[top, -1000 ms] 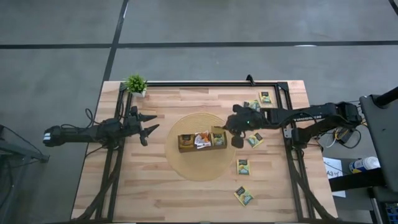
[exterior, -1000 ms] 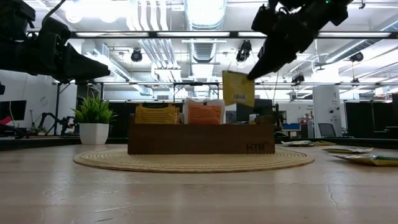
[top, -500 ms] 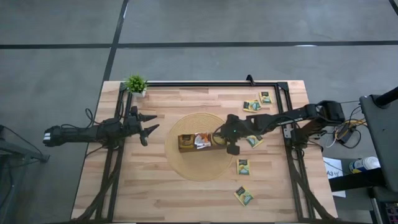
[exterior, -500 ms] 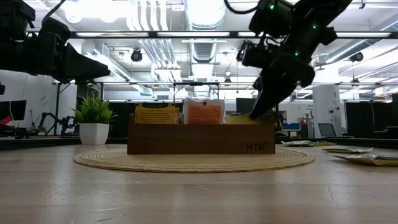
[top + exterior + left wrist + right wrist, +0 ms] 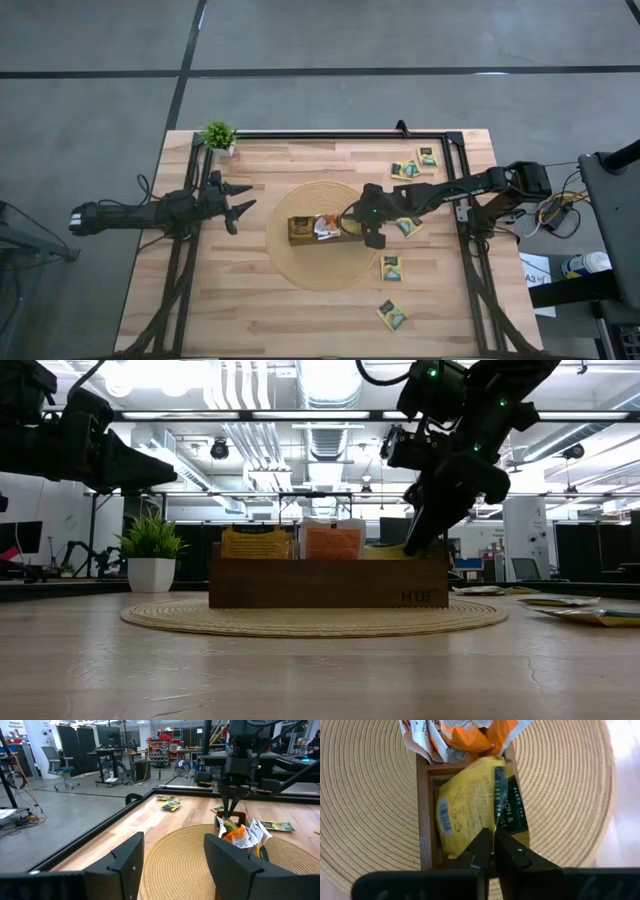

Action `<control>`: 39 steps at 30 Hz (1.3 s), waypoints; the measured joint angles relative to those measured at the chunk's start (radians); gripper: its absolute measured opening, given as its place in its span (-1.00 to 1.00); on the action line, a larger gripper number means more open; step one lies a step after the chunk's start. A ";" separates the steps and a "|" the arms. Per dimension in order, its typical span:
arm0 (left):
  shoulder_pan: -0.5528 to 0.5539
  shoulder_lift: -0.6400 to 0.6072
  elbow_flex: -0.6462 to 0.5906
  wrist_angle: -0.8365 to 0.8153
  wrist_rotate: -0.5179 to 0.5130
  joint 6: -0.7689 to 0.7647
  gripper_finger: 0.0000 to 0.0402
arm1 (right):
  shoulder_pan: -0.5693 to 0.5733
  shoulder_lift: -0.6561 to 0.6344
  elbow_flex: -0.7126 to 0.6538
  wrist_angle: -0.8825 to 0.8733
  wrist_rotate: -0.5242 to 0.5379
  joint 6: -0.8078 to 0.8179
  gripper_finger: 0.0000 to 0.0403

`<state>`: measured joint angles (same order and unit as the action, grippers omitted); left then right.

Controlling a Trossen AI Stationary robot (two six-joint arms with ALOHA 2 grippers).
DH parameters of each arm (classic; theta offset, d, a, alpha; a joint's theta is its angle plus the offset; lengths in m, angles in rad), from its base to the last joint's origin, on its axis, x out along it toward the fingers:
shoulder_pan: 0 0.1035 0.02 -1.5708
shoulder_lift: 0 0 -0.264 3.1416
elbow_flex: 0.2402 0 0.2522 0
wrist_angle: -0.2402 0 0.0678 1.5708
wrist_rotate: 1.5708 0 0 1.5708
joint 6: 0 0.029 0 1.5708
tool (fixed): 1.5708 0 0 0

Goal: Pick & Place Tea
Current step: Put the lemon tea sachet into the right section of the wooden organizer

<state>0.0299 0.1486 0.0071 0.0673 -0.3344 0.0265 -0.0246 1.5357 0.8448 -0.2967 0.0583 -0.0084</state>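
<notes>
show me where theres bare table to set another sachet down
Bare light wooden table runs along the near edge and the left half, between the round woven mat and the waiting left gripper. The right side is crowded: loose green-and-yellow tea sachets and the right gripper at the long brown wooden tray.

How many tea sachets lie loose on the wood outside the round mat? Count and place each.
5. Two sachets in the high view's upper right; one beside the right arm; two right of the mat, lower down. The arm may hide more.

Potted plant (image 5: pixel 218 134) at table corner, woven mat (image 5: pixel 300 262) mid-table.
</notes>
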 joint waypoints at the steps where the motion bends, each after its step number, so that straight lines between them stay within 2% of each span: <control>1: 0.000 0.000 0.000 0.000 0.000 0.000 0.01 | 0.000 -0.005 0.000 -0.005 0.010 -0.001 -0.88; 6: 0.000 0.000 0.000 0.000 0.000 0.000 0.01 | 0.000 -0.023 0.000 -0.035 0.066 -0.003 -0.61; 12: 0.000 0.000 0.000 0.000 0.000 0.000 0.01 | -0.002 -0.034 0.000 -0.039 0.082 -0.003 -0.25; 18: 0.001 0.000 0.000 0.000 0.000 0.000 0.01 | -0.003 -0.085 0.000 -0.059 0.169 -0.002 -0.03; 23: 0.001 0.000 0.000 0.000 0.000 0.000 0.01 | -0.006 -0.183 0.000 -0.075 0.201 0.000 0.01; 27: 0.000 0.000 0.000 0.000 0.000 0.000 0.01 | -0.021 -0.271 0.000 -0.184 0.298 0.047 -0.02; 29: 0.000 0.000 0.000 0.000 0.000 0.000 0.01 | -0.037 -0.309 0.000 -0.281 0.337 0.101 -0.03; 34: 0.000 0.000 0.000 0.000 0.000 0.000 0.01 | -0.085 -0.382 -0.006 -0.464 0.342 0.303 -0.06; 39: 0.000 0.000 0.000 0.000 0.000 0.000 0.01 | -0.144 -0.425 -0.047 -0.474 0.354 0.448 -0.06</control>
<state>0.0303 0.1482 0.0067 0.0673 -0.3347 0.0261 -0.1685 1.1102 0.7979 -0.7709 0.4123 0.4400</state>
